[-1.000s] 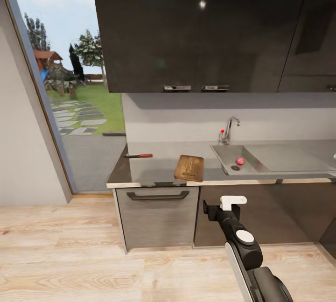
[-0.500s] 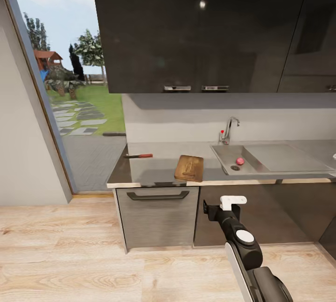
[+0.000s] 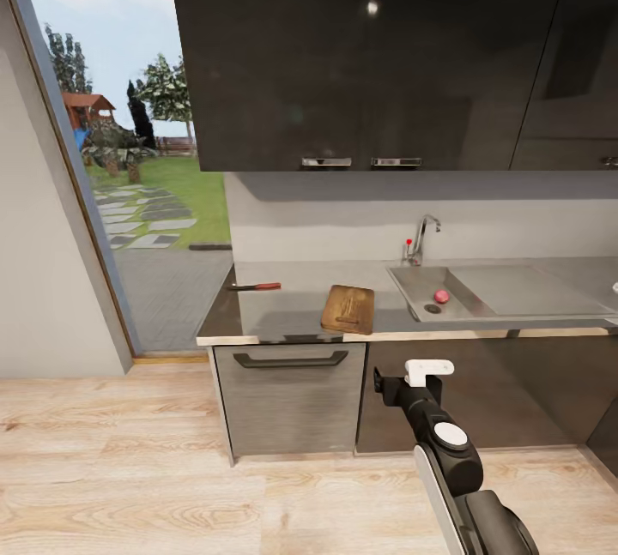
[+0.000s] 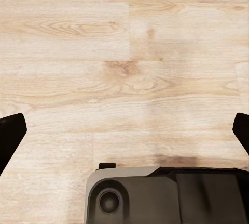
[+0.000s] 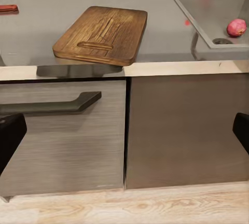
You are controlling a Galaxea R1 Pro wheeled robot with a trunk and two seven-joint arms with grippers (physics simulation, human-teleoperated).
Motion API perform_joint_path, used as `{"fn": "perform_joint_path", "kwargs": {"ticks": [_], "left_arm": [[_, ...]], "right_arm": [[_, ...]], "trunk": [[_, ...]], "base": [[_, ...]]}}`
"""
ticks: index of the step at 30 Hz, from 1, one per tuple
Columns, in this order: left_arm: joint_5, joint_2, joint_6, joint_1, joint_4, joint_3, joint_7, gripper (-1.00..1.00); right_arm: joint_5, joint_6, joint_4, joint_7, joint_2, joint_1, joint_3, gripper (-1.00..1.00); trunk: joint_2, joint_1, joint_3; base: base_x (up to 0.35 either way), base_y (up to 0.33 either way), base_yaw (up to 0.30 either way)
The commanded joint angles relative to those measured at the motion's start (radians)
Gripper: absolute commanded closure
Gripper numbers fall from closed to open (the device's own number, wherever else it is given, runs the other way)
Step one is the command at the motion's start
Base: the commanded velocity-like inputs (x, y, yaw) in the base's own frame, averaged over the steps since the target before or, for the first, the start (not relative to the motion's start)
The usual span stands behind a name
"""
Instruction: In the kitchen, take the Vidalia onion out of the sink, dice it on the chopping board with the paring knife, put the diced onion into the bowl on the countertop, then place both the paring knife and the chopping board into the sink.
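The Vidalia onion lies in the steel sink beside the drain. The dark wooden chopping board rests at the countertop's front edge. The paring knife lies further left; its red handle shows in the right wrist view. My right arm is held low in front of the cabinets. The right gripper is open, facing the cabinet fronts below the board. My left gripper is open over the wood floor. A white sliver at the counter's far right may be the bowl.
Dark wall cabinets hang above the counter. A drawer with a dark handle sits under the board. The tap and red knob stand behind the sink. A glass door to the garden is at the left.
The garden seen through the door looks the same as a second ago, so the camera has not moved. The arm and the things on the counter have stayed put.
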Motion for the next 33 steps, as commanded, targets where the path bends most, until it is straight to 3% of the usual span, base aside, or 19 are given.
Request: {"fn": "perform_joint_path", "kwargs": {"ticks": [1, 17, 26, 33], "left_arm": [[0.001, 0.000, -0.002, 0.001, -0.001, 0.000, 0.000, -1.00], [0.005, 0.003, -0.003, 0.001, -0.001, 0.007, 0.001, -1.00], [0.060, 0.019, -0.005, 0.001, -0.001, 0.009, 0.003, -1.00], [0.079, 0.036, -0.006, 0.001, 0.000, 0.009, 0.000, -1.00]], "right_arm": [[0.000, 0.006, -0.001, -0.005, 0.000, 0.000, 0.001, -1.00], [0.001, 0.006, -0.001, -0.005, 0.000, -0.001, 0.002, -1.00], [0.001, 0.006, -0.001, -0.005, 0.000, 0.000, 0.002, -1.00], [0.001, 0.006, -0.001, -0.005, 0.000, 0.000, 0.001, -1.00]], "trunk": [[-0.001, 0.000, 0.000], [-0.001, 0.000, 0.000], [-0.001, 0.000, 0.000], [-0.001, 0.000, 0.000]], "base": [[0.000, 0.000, 0.000], [0.000, 0.000, 0.000], [0.000, 0.000, 0.000], [0.057, 0.047, 0.000]]}}
